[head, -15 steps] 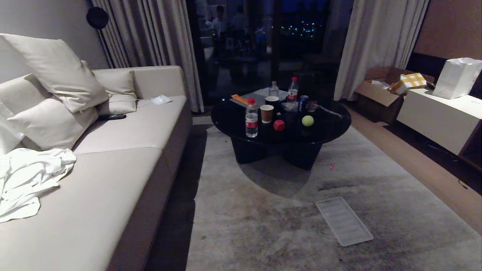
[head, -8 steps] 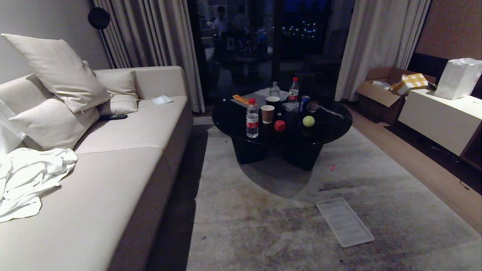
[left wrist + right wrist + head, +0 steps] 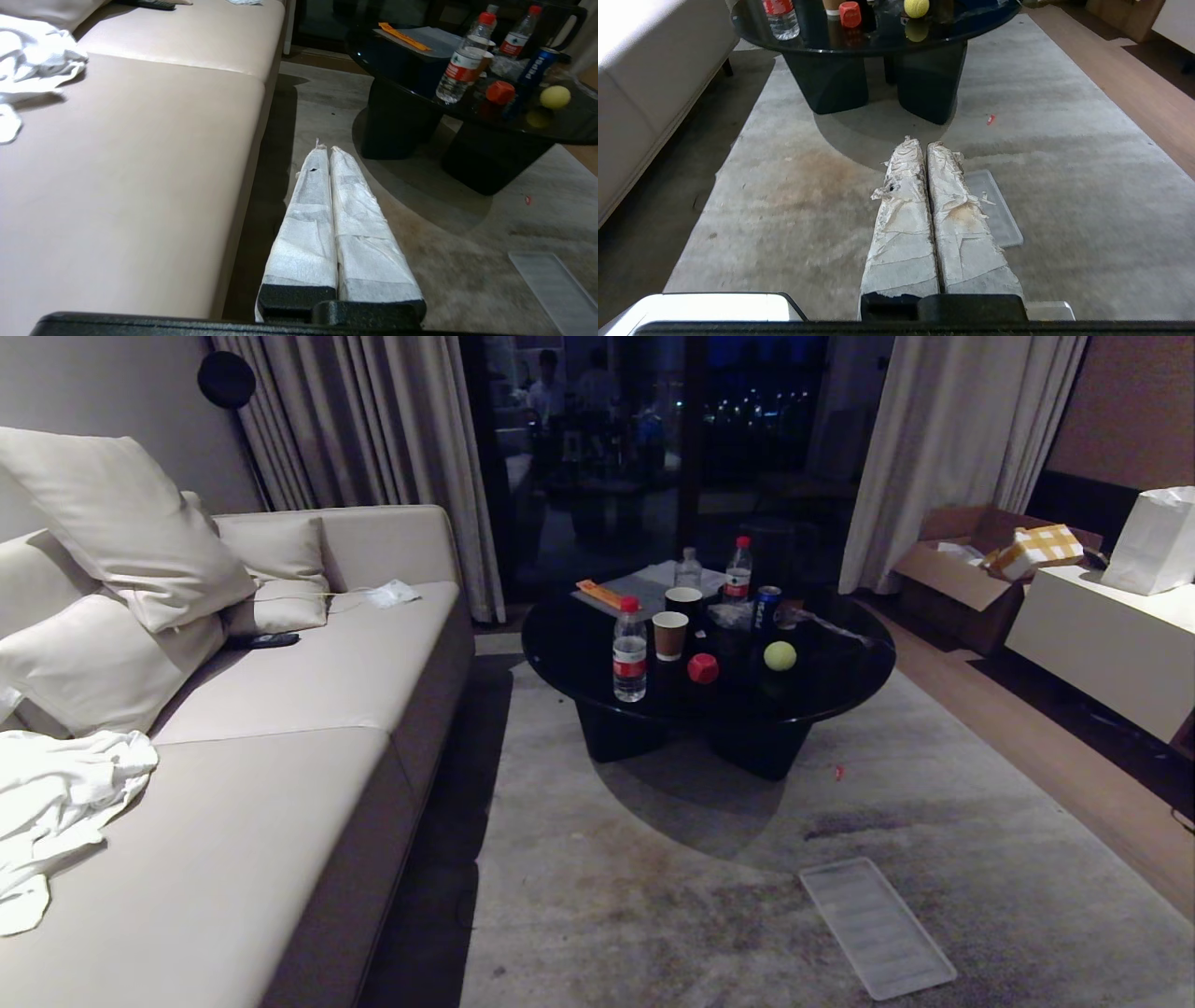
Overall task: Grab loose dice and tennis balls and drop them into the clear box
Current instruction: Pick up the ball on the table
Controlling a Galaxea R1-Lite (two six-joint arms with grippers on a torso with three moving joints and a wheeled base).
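Observation:
A red die (image 3: pixel 702 668) and a yellow-green tennis ball (image 3: pixel 780 656) sit on the round black coffee table (image 3: pixel 840 686) ahead of me. The left wrist view shows the die (image 3: pixel 500 92) and the ball (image 3: pixel 555 97) far off; so does the right wrist view, with the die (image 3: pixel 850 13) and the ball (image 3: pixel 916 7). My left gripper (image 3: pixel 326 150) is shut and empty, low beside the sofa. My right gripper (image 3: pixel 921 142) is shut and empty above the carpet. Neither arm shows in the head view. The clear box is on the carpet.
A beige sofa (image 3: pixel 280 728) with pillows and a white cloth runs along the left. Water bottles (image 3: pixel 629 650), paper cups (image 3: pixel 669 635) and a can (image 3: pixel 767 607) crowd the table. A flat ribbed clear lid (image 3: pixel 876 926) lies on the carpet. A cardboard box and a white cabinet (image 3: pixel 1102 635) stand at right.
The whole head view has shifted: the table and lid now sit lower and larger, so the camera has moved forward. Nothing on the table has moved.

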